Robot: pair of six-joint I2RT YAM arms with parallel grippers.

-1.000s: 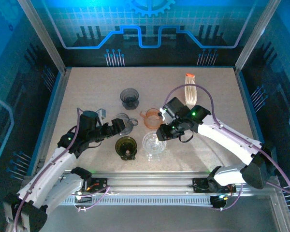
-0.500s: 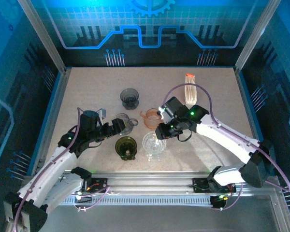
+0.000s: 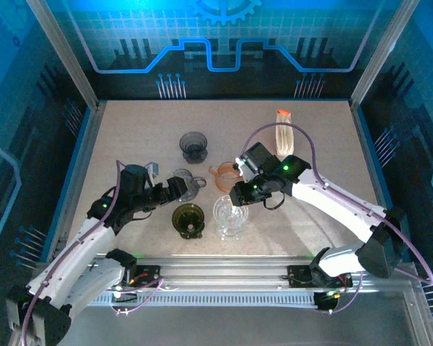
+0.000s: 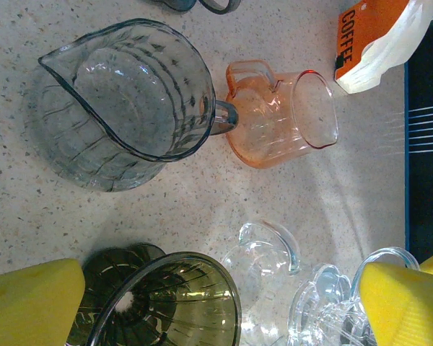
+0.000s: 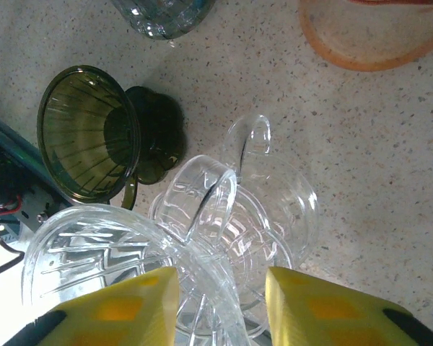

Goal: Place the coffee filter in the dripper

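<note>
Right claw (image 5: 221, 295) further left, astride ribbed clear dripper (image 5: 94, 249)

Coffee filter pack (image 3: 283, 133): a clear bag with an orange label reading "COFFEE" at its far end. It lies flat on the table at far right, long axis running near to far. Dripper (image 3: 229, 214): clear, ribbed cone on a round foot, with a loop handle. It stands mouth up near the middle of the table's front edge, its inner wall bare, well apart from the pack.
</note>
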